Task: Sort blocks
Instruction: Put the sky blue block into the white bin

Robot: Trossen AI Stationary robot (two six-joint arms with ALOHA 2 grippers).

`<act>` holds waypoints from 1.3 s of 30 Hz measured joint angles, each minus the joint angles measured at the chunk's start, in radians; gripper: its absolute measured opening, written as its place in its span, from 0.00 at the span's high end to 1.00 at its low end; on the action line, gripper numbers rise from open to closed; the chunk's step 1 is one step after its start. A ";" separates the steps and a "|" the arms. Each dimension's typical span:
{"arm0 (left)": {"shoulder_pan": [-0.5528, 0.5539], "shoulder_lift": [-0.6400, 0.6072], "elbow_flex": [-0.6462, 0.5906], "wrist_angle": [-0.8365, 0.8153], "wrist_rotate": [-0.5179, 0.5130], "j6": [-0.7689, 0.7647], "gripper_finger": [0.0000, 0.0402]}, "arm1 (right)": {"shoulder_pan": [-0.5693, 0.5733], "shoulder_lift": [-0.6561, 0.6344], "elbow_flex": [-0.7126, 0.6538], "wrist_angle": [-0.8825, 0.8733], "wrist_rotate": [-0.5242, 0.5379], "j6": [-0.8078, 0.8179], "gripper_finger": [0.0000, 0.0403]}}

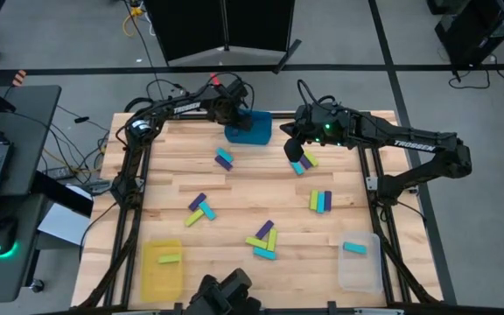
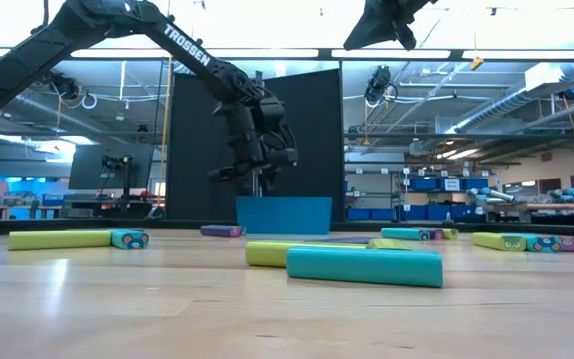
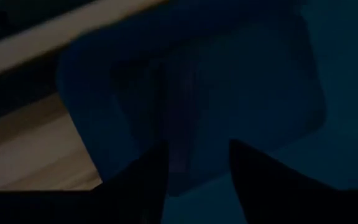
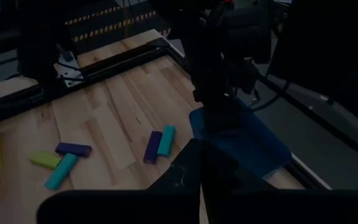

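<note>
Left gripper (image 1: 237, 112) poised directly over the blue bin (image 1: 250, 131) at the table's far edge, fingers (image 3: 143, 180) parted; a dim purplish bar (image 3: 180, 134) visible between them inside the bin, apparently just let go, though too dark to be sure. Right gripper (image 1: 294, 149) pinched shut, empty, hanging above the table just beside a cyan-purple-and-lime trio (image 1: 303, 163). Blocks otherwise scattered mid-table: purple-cyan pair (image 1: 224, 158) nearest the left arm, long axes running diagonally; a three-block row (image 1: 320, 201) nearer the right arm. Yellow bin (image 1: 163, 269) with one lime block, clear bin (image 1: 360, 262) with one cyan. Low view shows the left gripper raised above the bin's rim, not inside it; high view cannot give that height. The left wrist view shows the bin's interior.
</note>
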 joint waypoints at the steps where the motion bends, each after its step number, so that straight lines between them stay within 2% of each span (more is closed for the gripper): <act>1: 0.000 0.000 0.010 0.002 -0.003 0.000 0.57 | 0.000 0.000 0.000 0.000 0.000 0.000 0.97; 7: -0.010 0.000 0.077 0.001 -0.020 0.024 0.61 | 0.000 0.000 0.000 0.000 0.000 0.000 0.97; 10: -0.025 0.000 0.101 0.003 -0.046 0.071 0.66 | 0.000 -0.007 0.000 -0.005 0.000 0.000 0.97; 13: -0.046 -0.007 0.106 0.020 -0.074 0.108 0.77 | 0.000 -0.018 0.000 -0.017 0.000 0.000 0.97; 16: -0.070 -0.029 0.106 0.053 -0.116 0.143 0.92 | 0.000 -0.026 0.000 -0.020 0.001 0.000 0.97; 18: -0.087 -0.049 0.106 0.079 -0.150 0.163 0.98 | 0.000 -0.035 0.000 -0.021 0.002 0.001 0.97; 28: -0.135 -0.135 0.106 0.187 -0.175 0.305 0.99 | 0.001 -0.081 0.000 -0.068 0.004 0.006 0.97; 39: -0.185 -0.138 0.106 0.302 -0.139 0.384 1.00 | 0.038 -0.083 0.000 -0.140 0.006 0.038 0.97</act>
